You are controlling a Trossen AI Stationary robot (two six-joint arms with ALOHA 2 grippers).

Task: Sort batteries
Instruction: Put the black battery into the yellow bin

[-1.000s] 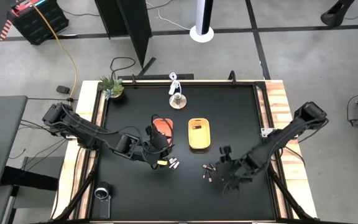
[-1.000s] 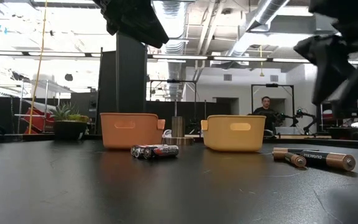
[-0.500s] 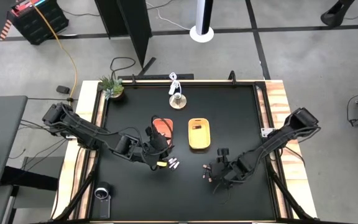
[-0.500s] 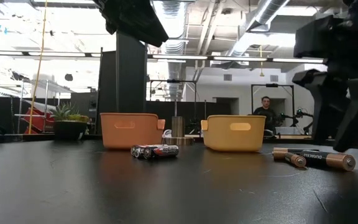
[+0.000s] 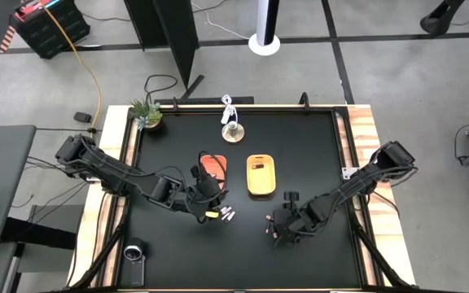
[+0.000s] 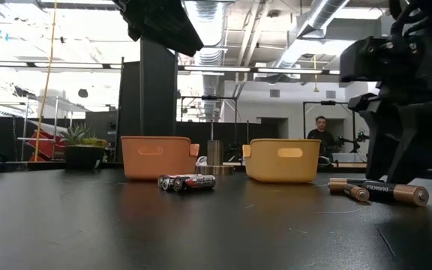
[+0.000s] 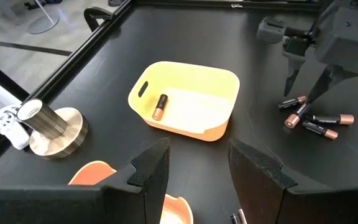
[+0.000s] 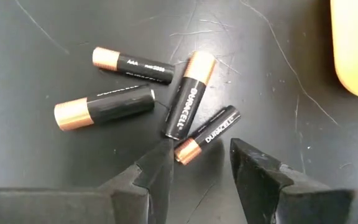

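We see four black, copper-capped batteries [image 8: 179,106] lying clustered; our right gripper [image 8: 197,163] hangs low over them, jaws apart, while the left gripper [image 7: 194,163] waits open.

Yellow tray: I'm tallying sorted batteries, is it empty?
No. The yellow tray holds one copper-topped battery, lying flat inside.

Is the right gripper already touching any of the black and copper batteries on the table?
Cannot tell. In the right wrist view the open right gripper straddles the nearest battery, one fingertip meeting a longer battery in the picture, but any height gap is hidden.
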